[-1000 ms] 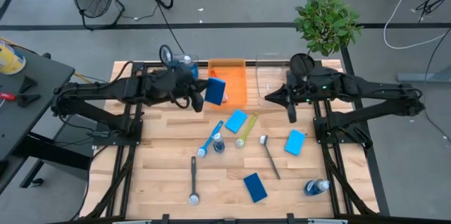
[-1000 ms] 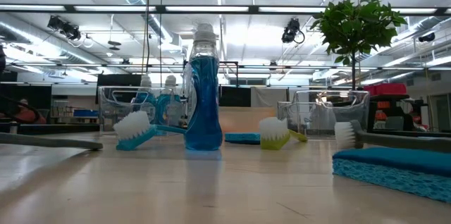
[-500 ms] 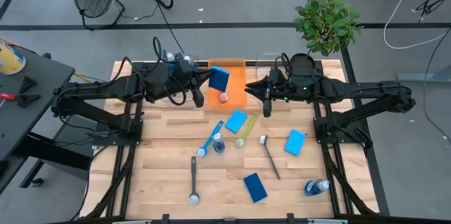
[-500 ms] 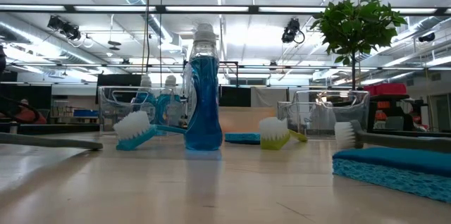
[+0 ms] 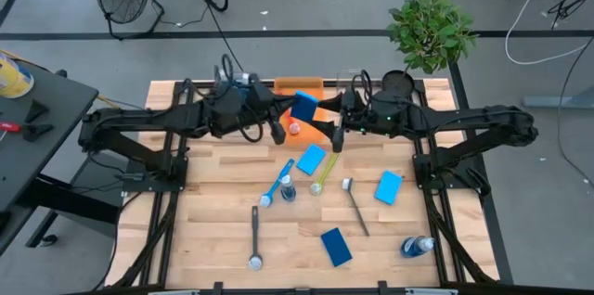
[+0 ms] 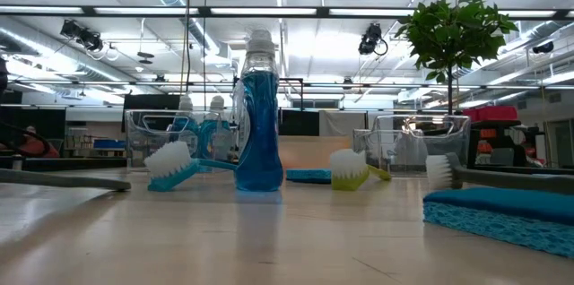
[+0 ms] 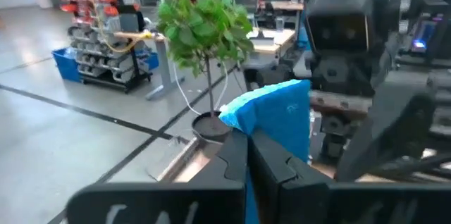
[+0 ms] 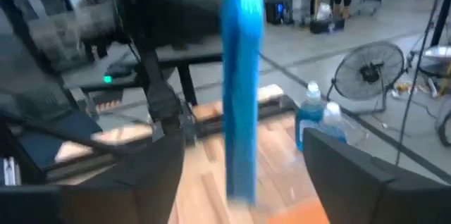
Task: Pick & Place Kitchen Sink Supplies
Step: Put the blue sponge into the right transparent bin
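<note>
— What do we see on the left?
— Our left claw [image 5: 278, 121] is clamped on a blue sponge [image 5: 303, 107], held high over the orange bin [image 5: 299, 86] at the tabletop's [image 5: 213, 230] far edge.
— And to the right?
— Our right claw [image 5: 338, 128] faces it with fingers spread apart, the sponge edge-on between them, not gripped. Other sponges, brushes and bottles lie on the tabletop nearer us.
</note>
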Available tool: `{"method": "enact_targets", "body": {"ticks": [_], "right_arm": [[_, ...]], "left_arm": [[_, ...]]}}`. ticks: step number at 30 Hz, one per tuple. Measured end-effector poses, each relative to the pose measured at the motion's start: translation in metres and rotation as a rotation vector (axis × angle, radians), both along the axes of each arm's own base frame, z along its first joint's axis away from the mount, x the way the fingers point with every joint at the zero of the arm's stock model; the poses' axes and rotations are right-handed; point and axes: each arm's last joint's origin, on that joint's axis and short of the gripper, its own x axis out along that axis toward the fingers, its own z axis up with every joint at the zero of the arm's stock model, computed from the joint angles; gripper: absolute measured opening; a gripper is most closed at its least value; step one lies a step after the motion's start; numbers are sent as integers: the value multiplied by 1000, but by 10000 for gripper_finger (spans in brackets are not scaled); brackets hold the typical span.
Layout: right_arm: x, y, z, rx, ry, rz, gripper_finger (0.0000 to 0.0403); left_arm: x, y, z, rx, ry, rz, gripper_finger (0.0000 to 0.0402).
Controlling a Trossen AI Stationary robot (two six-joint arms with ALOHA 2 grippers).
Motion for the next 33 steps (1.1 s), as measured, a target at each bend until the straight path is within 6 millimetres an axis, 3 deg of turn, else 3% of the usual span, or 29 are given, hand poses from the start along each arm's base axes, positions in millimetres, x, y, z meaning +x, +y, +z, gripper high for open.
{"method": "enact_targets", "body": {"ticks": [5, 11, 33], "right_arm": [[1, 0, -3, 6, 15, 0, 313], [1, 0, -3, 26, 17, -4, 296], [0, -3, -4, 8, 21, -106, 125]], "left_arm": [[15, 0, -9, -3, -14, 0, 4], [17, 1, -12, -10, -2, 1, 5], [16, 2, -12, 1, -3, 47, 6]]}}
